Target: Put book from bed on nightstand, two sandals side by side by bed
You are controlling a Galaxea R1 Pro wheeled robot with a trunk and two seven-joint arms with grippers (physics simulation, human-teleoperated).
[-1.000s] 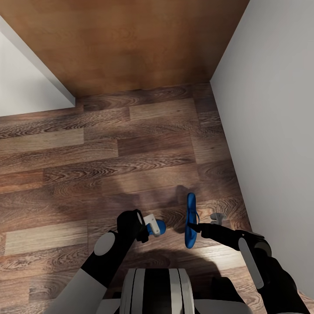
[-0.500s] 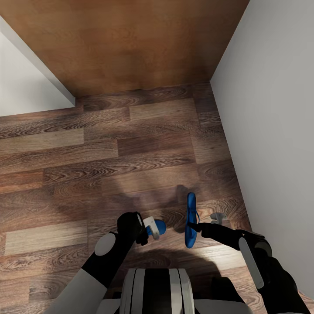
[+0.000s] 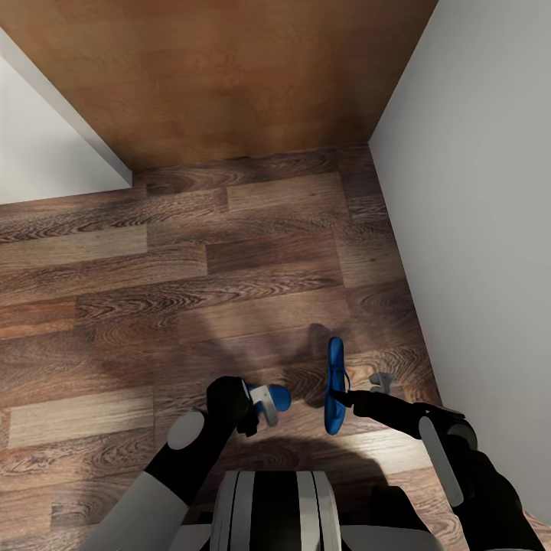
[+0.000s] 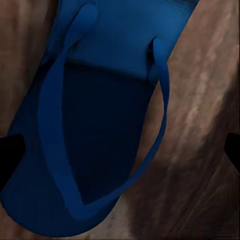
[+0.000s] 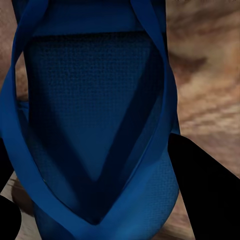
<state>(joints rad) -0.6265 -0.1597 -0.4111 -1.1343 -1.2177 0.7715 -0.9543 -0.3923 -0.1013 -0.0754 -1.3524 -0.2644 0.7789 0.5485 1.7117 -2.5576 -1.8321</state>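
Head view first: you're looking straight down at the wood-plank floor, with a white wall running down the right side of the frame and a brown wooden panel across the top. Your left gripper sits low and just left of centre, and there's one blue sandal right at its tips, only the rounded end poking out. Your right gripper is low and right of centre, clamped on the second sandal, which stands on edge, long side running up the frame. The two sandals are near each other but apart, both low in the frame close to your trunk.

Left wrist view: the sandal takes up most of the left and middle of the frame, straps facing the camera, floor on the right. The dark fingertips show at both side edges, so the grip looks wide; can't tell if it's actually pinching the sandal.

Right wrist view: the other sandal runs top to bottom, strap V pointing down, dark fingers tight against it at the lower corners.
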